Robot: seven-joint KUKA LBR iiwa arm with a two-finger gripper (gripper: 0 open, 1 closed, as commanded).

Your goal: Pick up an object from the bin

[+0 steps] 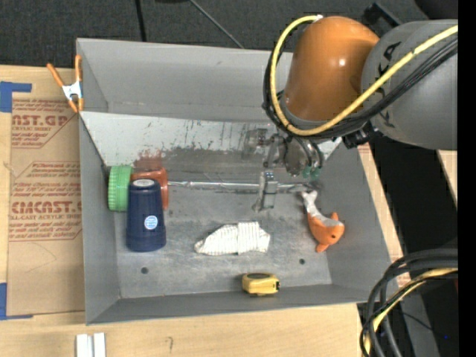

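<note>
A hank of white cord, wound round its middle, lies near the middle of the floor of the grey metal bin (186,73), a bit toward the front wall. From the camera view, looking down, the gripper (266,196) hangs from the big arm with the round orange cover (331,65) that comes in from the right. It is over bare floor, just behind the cord and a little to its right. It is not touching the cord and nothing is in it. I cannot tell if the gripper is open or closed. Near the gripper on the right lies a small orange and white toy fish (325,227). Far over on the left stands a tall dark blue cup (145,216) with a green round ribbed lid (118,188) touching it and a small orange block (158,183) tucked behind it. A little yellow thing (260,283) sits by the front wall, well apart from the gripper. I think the job is at its start: the arm is in the bin, but no thing is picked yet. The cord and the toy fish are the two nearest things. To take the cord, the gripper would need to come toward the front, sit right over the hank, open wide, go down and pinch it. The cord is floppy, so it may slip out if only a thin bit is caught.
</note>
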